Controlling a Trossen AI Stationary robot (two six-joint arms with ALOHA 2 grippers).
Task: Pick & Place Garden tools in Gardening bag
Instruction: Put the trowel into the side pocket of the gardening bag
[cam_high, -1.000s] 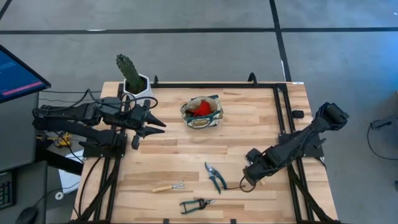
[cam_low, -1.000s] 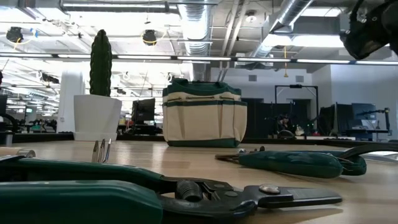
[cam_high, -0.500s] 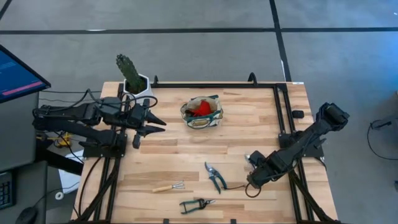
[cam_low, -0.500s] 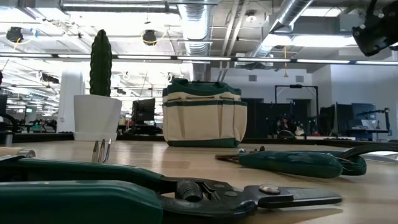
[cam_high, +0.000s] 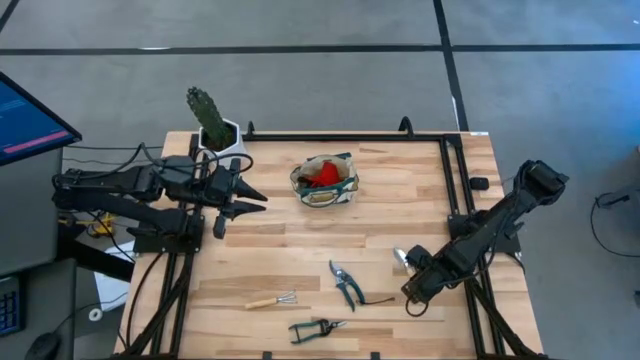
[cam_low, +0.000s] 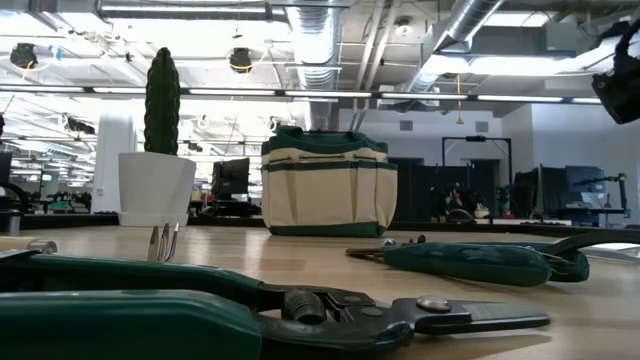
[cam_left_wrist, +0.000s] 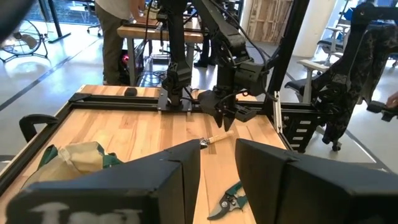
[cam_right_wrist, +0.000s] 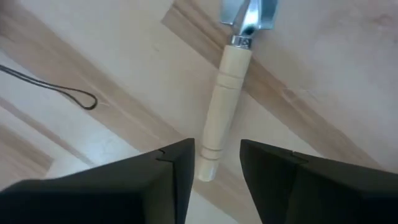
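The right pincer (cam_high: 410, 290) hangs low over the near right part of the wooden table (cam_high: 400, 190). In its wrist view the two dark fingers (cam_right_wrist: 168, 171) stand apart, one on each side of the butt end of a wooden-handled trowel (cam_right_wrist: 227, 109) that lies flat on the boards; the handle runs away from the gap toward its metal blade. The fingers do not look clamped on the handle, and whether they touch it cannot be told. A thin black cord loop (cam_right_wrist: 81, 99) lies on the table beside it.

The left pincer (cam_high: 255, 198) waits above the far left part of the table, pointing right toward the gardening bag (cam_high: 324, 179). Its fingers (cam_left_wrist: 174, 174) are a little apart and hold nothing.

The gardening bag, beige with dark green trim, stands at the far middle of the table with something red inside it. Just left of the right pincer lie green-handled pruning shears (cam_high: 346, 282). At the near edge lies a second pair of green-handled shears (cam_high: 315, 327), and a small rake (cam_high: 272, 300) with a wooden handle rests to the left of the first pair. A cactus (cam_high: 208, 115) in a white pot stands at the far left corner.
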